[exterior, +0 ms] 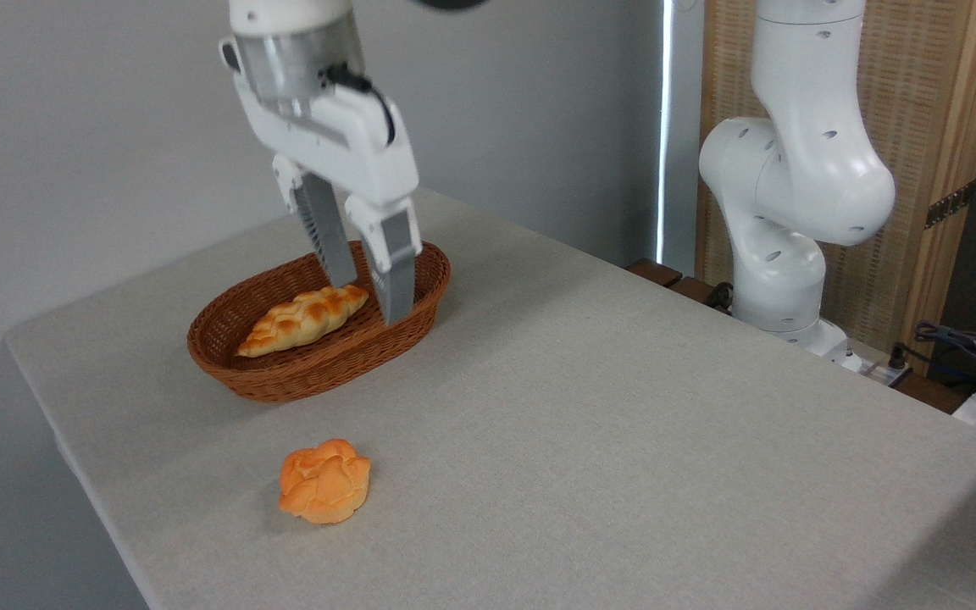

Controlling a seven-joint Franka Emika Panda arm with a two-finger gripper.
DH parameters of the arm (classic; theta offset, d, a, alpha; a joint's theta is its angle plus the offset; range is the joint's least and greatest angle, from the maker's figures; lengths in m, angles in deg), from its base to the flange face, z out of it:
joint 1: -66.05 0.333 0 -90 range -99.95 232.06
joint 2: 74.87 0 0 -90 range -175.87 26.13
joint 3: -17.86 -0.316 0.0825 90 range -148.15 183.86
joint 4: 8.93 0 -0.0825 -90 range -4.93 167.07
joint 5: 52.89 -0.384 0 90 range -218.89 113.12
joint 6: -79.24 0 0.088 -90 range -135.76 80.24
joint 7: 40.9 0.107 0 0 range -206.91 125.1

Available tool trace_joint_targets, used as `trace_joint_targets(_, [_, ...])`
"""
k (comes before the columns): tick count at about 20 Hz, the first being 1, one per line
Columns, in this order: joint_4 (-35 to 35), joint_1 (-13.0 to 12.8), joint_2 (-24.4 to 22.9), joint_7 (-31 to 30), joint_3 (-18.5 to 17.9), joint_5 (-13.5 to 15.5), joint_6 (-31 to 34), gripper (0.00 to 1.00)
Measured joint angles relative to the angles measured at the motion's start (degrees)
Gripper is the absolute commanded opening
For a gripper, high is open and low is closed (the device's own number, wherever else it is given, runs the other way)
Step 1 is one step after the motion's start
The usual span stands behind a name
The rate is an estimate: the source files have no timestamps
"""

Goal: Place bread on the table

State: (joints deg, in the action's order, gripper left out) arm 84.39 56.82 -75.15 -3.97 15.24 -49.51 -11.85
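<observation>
The bread (324, 481), a small round orange bun with a lobed top, lies by itself on the grey-beige table (590, 424), near the front left edge. My gripper (369, 301) hangs well above and behind it, in front of the wicker basket, open with nothing between its two grey fingers (395, 271).
An oval brown wicker basket (318, 377) stands at the back left and holds a longer golden braided loaf (302, 319). The arm's white base (780, 254) rises at the table's far right side. Cables (962, 343) lie beyond the right edge.
</observation>
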Motion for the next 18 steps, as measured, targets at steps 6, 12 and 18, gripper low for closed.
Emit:
trace_joint_targets(6, [-3.4,0.1,0.1,0.1,0.7,-4.1,3.2,1.0])
trace_joint_targets(12, [-3.7,2.9,0.4,0.1,2.9,-4.4,1.2,1.0])
trace_joint_targets(18, [-2.8,3.0,1.6,0.1,3.1,-4.4,-0.5,1.0])
